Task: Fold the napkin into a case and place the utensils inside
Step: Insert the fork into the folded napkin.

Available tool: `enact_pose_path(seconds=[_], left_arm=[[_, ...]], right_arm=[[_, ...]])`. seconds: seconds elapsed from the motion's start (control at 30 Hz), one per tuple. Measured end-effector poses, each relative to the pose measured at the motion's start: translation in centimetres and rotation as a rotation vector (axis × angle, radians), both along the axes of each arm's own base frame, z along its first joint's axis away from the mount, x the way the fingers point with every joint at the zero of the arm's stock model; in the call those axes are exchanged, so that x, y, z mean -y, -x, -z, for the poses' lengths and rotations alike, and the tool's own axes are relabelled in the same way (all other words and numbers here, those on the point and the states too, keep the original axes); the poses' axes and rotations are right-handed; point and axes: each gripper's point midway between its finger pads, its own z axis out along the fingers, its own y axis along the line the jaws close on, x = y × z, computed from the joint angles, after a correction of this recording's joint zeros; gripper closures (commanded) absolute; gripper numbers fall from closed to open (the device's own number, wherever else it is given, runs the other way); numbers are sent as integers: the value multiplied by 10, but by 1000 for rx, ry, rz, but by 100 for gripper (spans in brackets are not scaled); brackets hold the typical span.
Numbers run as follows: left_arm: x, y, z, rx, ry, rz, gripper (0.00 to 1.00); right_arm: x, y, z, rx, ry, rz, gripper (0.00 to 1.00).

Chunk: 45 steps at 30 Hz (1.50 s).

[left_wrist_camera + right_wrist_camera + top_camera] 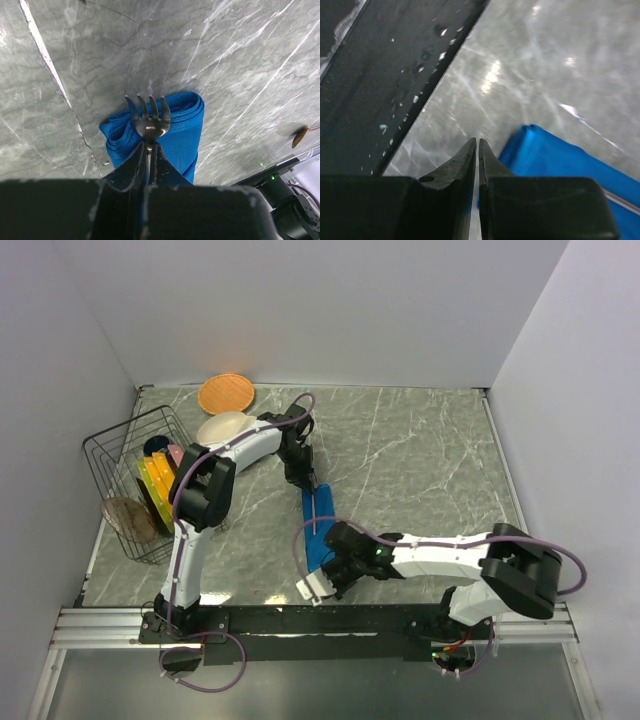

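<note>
Napkin case [318, 525] lies as a narrow blue strip on the marble table [430, 460], between my arms. Left gripper [148, 148] clenches a metal fork [148, 122], tines over the case's far end. Right gripper [477, 146], fingers pressed together on nothing I can see, sits beside the near end.

My white-and-black left arm [235, 448] rises from its base, bends at the elbow and reaches forward and to the right, with the wrist pitched steeply down. Its black two-finger left gripper [148, 146] is clamped tight on the neck of a slim metal fork [148, 120], tines pointing away from the wrist. My white-and-black right arm [440, 555] lies low, stretched out to the left. Its black right gripper [478, 144] points downward, the jaws drawn together with only a thin slit between them.
</note>
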Motion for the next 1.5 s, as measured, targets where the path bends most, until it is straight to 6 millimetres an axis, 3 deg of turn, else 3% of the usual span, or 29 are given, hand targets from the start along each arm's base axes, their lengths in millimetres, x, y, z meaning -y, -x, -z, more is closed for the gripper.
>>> enact_pose_path(seconds=[0.1,0.47,0.7,1.07,1.37,1.5], left_arm=[[-1,1,0,-4,-1,-3,99],[-3,10,-13,11,-9,-17,99],[4,17,-28,50,-12,-5,99],[-10,41,-3,-32,-64,-16,99],[-13,46,1,-46,-74,-16,99],[-14,47,3,-49,-77,-18,81]], right_arm=[[-2,-1,15,50,50,1,89],[-20,-31,15,172,33,124,91],[-20,-36,14,173,35,177,92],[-20,-39,14,174,34,205,92],[-24,-42,14,179,21,218,92],[-25,-42,14,181,18,220,91]])
